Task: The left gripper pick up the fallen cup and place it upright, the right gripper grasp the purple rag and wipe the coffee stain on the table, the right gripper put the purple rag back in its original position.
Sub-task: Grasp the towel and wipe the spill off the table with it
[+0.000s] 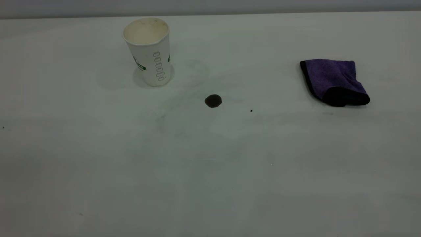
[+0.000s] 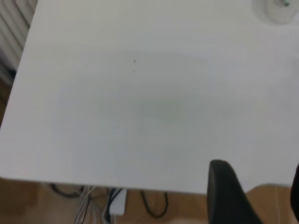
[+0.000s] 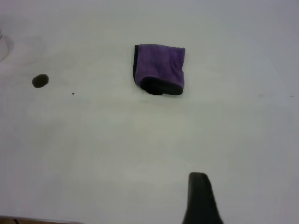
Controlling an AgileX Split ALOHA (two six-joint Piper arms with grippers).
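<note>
White bench (image 1: 210, 184) below a grey wall. Cup (image 1: 148, 51) upright at left; coffee stain (image 1: 213, 100) central; purple rag (image 1: 332, 81) folded at right. Nothing obstructs them. Left pincer (image 2: 254, 196) and right pincer (image 3: 202, 198) empty; both open.

Exterior camera looks steeply down; both wrist cameras hover high, sharing the table (image 1: 210, 184).

Dim, flat light; soft shadow beside cup (image 1: 148, 49) (wrist views blurred).

We see the white cup (image 1: 148, 51) upright on the desk (image 1: 210, 171), the dark coffee stain (image 1: 213, 101) near it, the folded purple rag (image 1: 334, 81) well apart.
</note>
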